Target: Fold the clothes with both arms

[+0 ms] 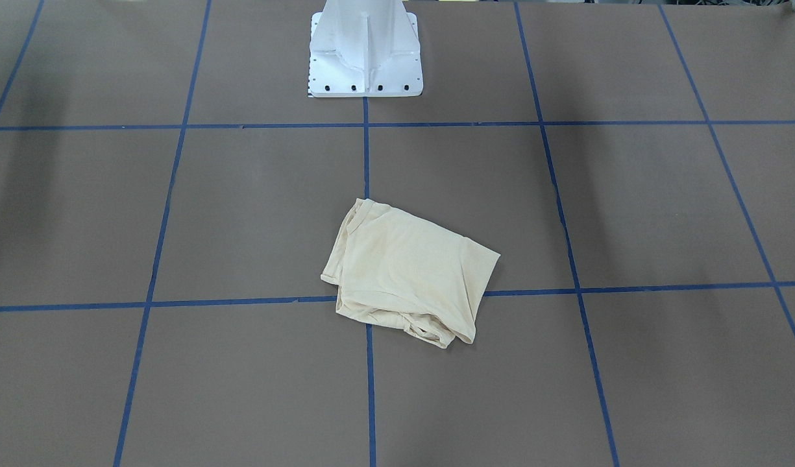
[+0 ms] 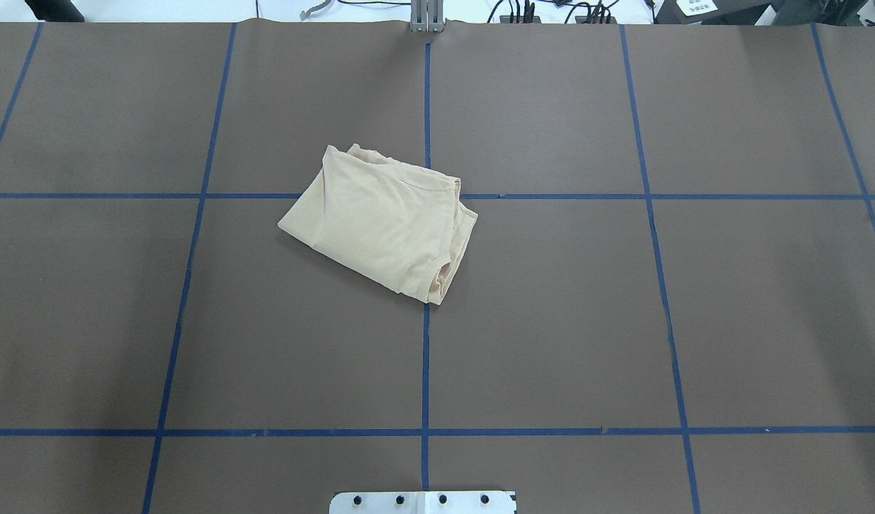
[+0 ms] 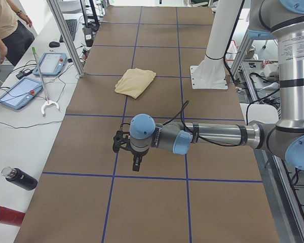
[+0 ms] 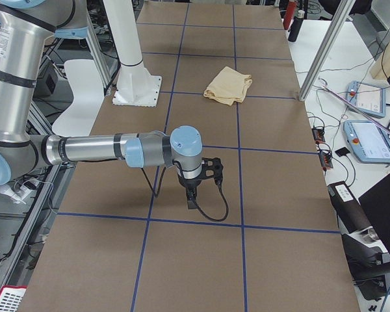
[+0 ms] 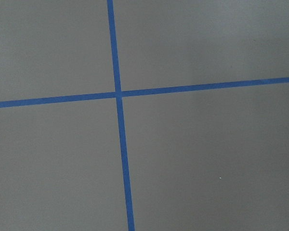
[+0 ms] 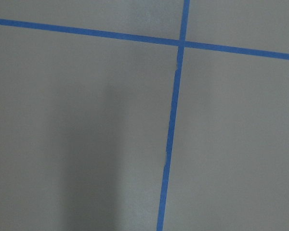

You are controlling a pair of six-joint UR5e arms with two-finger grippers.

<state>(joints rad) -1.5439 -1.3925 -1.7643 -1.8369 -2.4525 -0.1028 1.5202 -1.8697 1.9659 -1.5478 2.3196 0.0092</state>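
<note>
Shirt of pale cream-yellow cloth lies folded into a compact, roughly rectangular bundle near the middle of the brown table, in front of the white pedestal and well apart from it. It sits askew to the grid of blue tape lines and covers one of their crossings. In the overhead view the shirt lies mostly on the robot's left of the centre line, with open layered edges showing at its right-hand end. From the table's ends the shirt shows as a small heap far from both arms. The left arm reaches out low and level over the table, and the left claw points down near a tape line, well apart from the shirt; it shows only from the side, so I cannot tell whether it is released or clenched. The right arm is stretched out in the same manner, its right claw pointing down with a black cable looped beside it, and I cannot tell its state either. Both wrist cameras see only bare brown table with a crossing of tape lines. On a white side bench lie two control tablets, a black bottle and a red bottle, with a person at the far corner.
</note>
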